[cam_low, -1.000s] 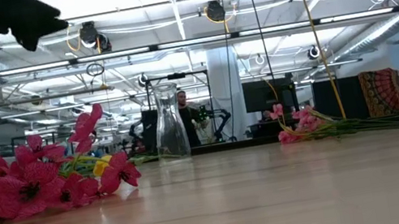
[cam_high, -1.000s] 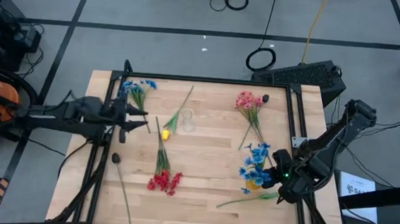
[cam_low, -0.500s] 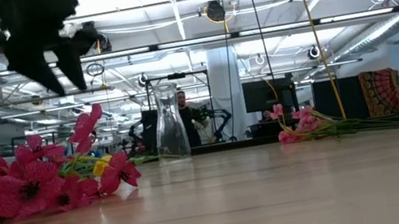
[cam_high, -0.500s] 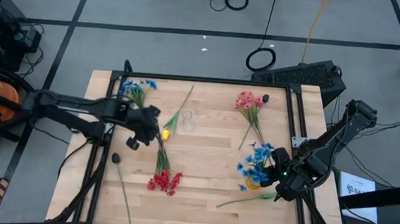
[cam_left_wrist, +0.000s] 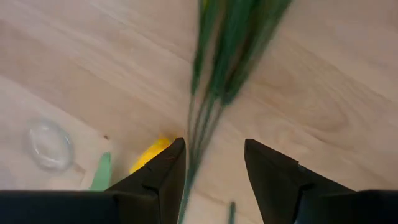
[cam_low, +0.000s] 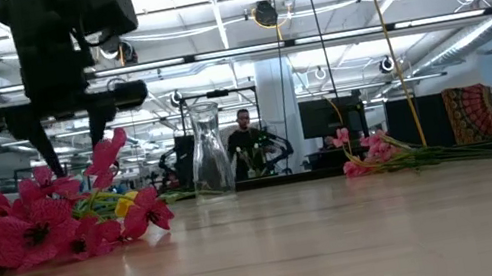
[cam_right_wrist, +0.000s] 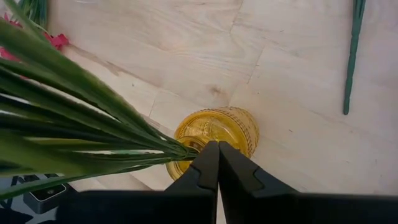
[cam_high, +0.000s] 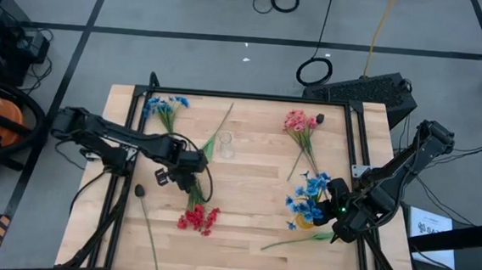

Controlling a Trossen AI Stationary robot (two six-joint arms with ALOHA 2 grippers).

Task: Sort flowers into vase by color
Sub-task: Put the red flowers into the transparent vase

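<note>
Pale wood table (cam_high: 244, 208) carries everything. Left gripper (cam_high: 188, 181) hangs w/ jaws part open, holding nothing; the green stems of the red flowers (cam_high: 198, 219) run straight btwn its fingers (cam_left_wrist: 158, 177) in the left wrist view, red heads just past the tips toward the near table edge. Yellow bud (cam_left_wrist: 151, 154) sits just beside one finger, clear glass vase (cam_high: 227, 145) near, a bit further out on the same side. Blue flowers (cam_high: 165, 105) and a dark bud (cam_high: 139, 191) on a long stem lie apart from those jaws on the left. Pink flowers (cam_high: 297, 122) lie well apart, mid-right. Right gripper (cam_high: 335, 215) has jaws fully together, pinching the stems of a blue bunch (cam_high: 308, 193); yellow glass vase (cam_right_wrist: 216, 135) stands directly under the fingertips, a loose green stem (cam_high: 297, 239) near.
</note>
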